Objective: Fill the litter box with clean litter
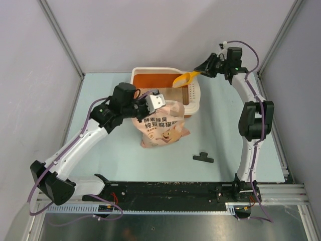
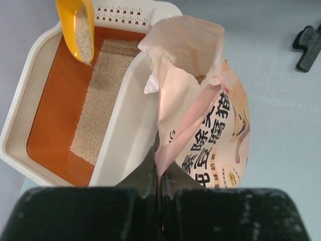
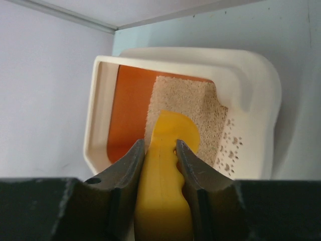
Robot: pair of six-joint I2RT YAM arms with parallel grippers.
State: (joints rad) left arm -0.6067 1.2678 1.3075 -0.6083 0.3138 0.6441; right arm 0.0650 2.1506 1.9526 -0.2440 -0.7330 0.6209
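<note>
Right gripper (image 3: 159, 146) clamps loaded yellow scoop (image 1: 186, 79), litter box (image 1: 197, 96) beneath | left gripper (image 2: 159, 168) pinches pink bag (image 2: 215, 115) | clean litter (image 2: 100, 105) covers roughly half the floor; more likely needed

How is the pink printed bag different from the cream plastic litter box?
The pink printed bag is soft and crinkled; the cream plastic litter box is stiff and smooth. The left gripper pinches the bag's edge; nothing grips the litter box. The litter box is wider than the bag. Both are open on top.

Over the litter box (image 1: 195, 98), yellow scoop (image 1: 186, 79); pink bag (image 1: 162, 126) alongside
</note>
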